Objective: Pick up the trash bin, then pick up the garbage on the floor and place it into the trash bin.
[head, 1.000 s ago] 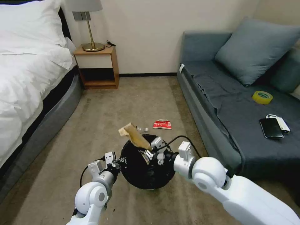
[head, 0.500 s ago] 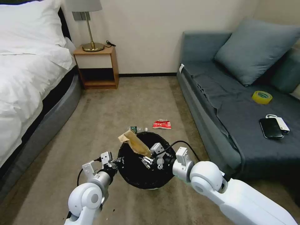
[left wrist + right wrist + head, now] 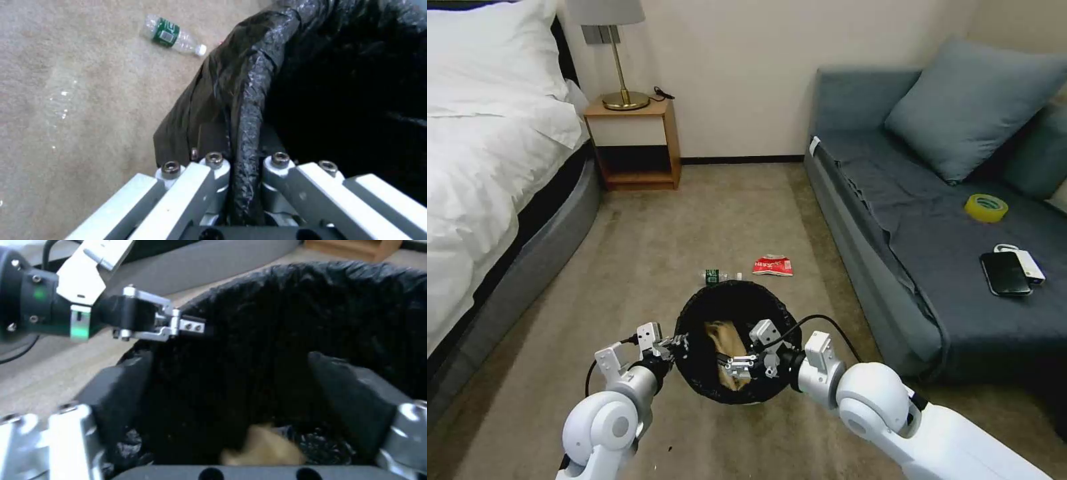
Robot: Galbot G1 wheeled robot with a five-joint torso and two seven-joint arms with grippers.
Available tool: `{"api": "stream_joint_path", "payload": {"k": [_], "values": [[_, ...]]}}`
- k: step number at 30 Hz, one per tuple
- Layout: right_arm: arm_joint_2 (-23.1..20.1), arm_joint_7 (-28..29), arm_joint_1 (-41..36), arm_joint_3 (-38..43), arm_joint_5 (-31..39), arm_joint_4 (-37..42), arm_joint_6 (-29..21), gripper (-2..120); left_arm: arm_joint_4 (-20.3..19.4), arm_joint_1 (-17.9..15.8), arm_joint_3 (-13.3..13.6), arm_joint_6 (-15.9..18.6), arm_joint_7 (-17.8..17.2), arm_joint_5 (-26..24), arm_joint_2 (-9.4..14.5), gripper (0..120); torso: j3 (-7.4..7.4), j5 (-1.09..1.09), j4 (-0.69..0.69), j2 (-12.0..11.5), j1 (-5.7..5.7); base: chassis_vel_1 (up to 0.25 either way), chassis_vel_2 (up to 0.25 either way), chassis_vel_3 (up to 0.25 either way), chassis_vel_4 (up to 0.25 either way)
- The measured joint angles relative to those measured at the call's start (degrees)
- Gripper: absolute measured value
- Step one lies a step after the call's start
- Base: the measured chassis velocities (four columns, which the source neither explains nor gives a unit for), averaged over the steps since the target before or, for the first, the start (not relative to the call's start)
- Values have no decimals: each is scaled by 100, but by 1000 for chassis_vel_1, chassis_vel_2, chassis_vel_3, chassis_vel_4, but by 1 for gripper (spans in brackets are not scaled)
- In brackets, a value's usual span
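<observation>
Here, low centre of the head view, the left end effector [image 3: 675, 344] is pinching the trash bin [image 3: 694, 373] rim to steady it while the right end effector [image 3: 735, 366], spread, is hovering over the dropped brown paper bag [image 3: 728, 339] inside.

Bedroom with beige carpet [image 3: 647, 240] and cream wall [image 3: 740, 73].
A white-sheeted bed [image 3: 480, 173] is seen at left, a wooden nightstand [image 3: 637, 143] with a brass lamp [image 3: 617, 53] against the wall, and a grey-blue sofa [image 3: 934, 233] with a cushion [image 3: 974, 107] at right.
</observation>
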Motion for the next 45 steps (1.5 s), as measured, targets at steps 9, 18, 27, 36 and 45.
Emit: {"api": "stream_joint_path", "payload": {"k": [9,18,27,36,45], "values": [[140,168,-655,1131,-303,282,350,100,-105,154,-257,-477,185,965,-26,3,0,0,1,0,0,0,0,0,0],[416,670,-1765,2192,-1632,611,836,100,-373,281,-569,-755,248,1490,-165,3,0,1,0,1,0,0,0,0,0],[1148,1011,-2677,3343,-2277,905,1127,100,-569,280,-795,-843,253,1521,-176,3,0,0,-1,1,0,0,0,0,0],[1614,1039,-2926,3458,-2557,946,1190,100,-608,257,-798,-845,192,1528,-131,3,0,-1,0,1,0,0,0,0,0],[1767,1004,-2906,3373,-2614,880,1174,100,-593,216,-959,-877,175,1514,-43,3,0,0,1,1,0,0,0,0,0]]}}
